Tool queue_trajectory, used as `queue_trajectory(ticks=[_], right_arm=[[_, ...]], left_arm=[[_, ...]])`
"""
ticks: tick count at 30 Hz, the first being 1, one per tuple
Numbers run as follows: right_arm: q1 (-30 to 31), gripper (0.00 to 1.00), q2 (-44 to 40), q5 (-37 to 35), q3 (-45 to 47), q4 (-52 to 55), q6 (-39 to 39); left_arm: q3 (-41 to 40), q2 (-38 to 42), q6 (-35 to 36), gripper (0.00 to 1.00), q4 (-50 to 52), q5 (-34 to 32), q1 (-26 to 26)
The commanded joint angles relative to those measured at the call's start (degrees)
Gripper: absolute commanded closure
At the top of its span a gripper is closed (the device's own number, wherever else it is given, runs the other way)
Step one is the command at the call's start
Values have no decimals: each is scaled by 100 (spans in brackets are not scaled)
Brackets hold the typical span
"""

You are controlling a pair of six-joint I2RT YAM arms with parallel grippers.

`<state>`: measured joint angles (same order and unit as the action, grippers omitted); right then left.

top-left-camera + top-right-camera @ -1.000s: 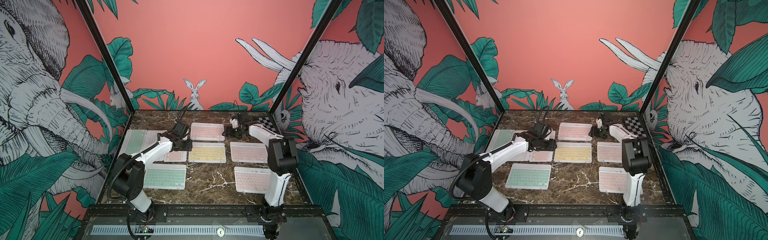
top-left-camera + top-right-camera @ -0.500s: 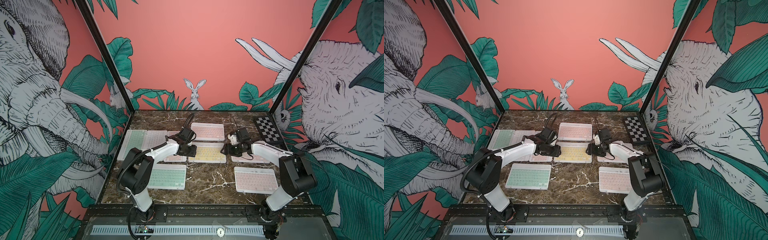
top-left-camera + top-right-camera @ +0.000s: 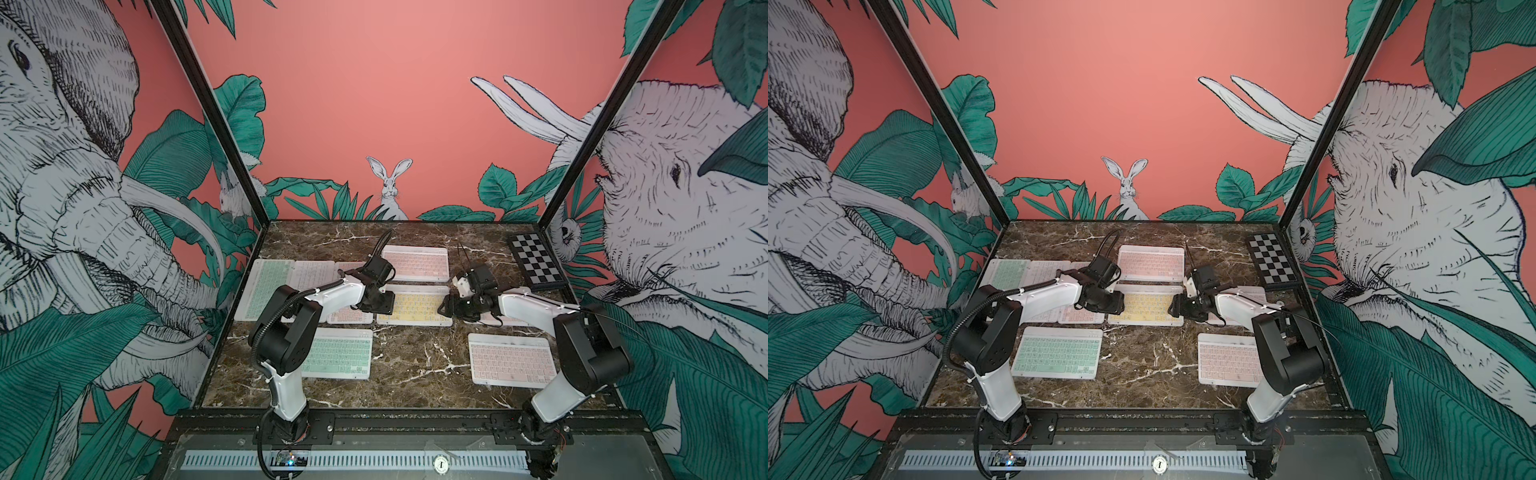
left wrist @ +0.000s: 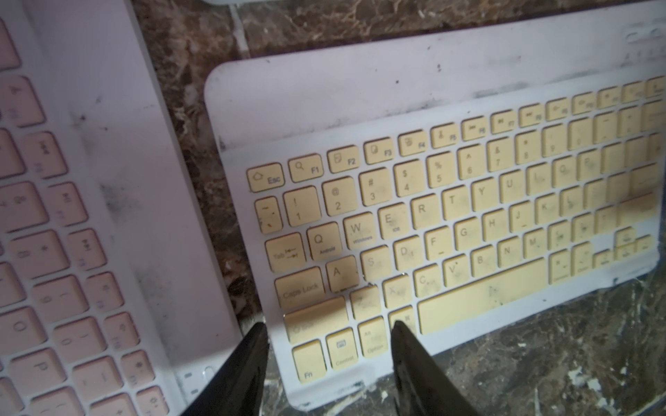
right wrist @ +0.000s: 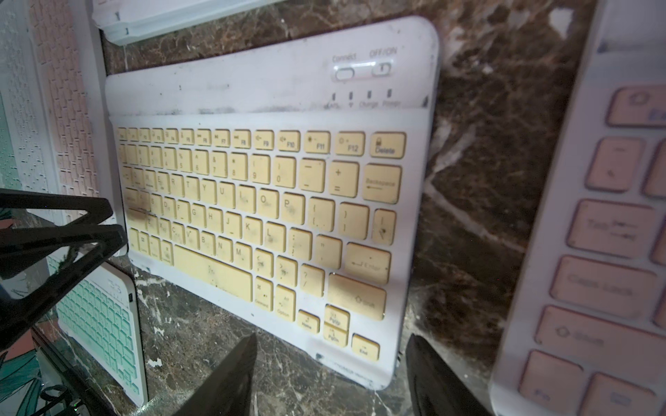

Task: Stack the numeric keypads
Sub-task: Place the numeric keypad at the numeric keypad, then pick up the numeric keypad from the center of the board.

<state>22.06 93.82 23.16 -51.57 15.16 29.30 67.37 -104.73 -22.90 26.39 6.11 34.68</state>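
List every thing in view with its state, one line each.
yellow keypad, flat on the table, keys up, not lifted.
left gripper, open, over one end of the yellow keypad.
right gripper, open, at its other end.
near green keypad, flat, keys up, untouched.
near pink keypad, flat, keys up, untouched.
far pink keypad, flat, keys up, untouched.
checkered board, flat in the far corner.

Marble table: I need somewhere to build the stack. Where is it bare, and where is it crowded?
Bare: the front middle of the table, between the mint keypad and the front pink keypad; also the far strip behind the far pink keypad. Crowded: the middle row around the yellow keypad, and the far left.
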Motion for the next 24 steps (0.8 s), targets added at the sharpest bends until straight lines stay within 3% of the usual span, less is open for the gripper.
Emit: queue_trajectory(ticks=[1, 24], right_arm=[[69, 35, 22, -51, 29, -165, 106], [105, 35, 296, -77, 9, -231, 208]], left_arm=[[149, -30, -66, 43, 31, -183, 12], [322, -226, 72, 43, 324, -547, 8]])
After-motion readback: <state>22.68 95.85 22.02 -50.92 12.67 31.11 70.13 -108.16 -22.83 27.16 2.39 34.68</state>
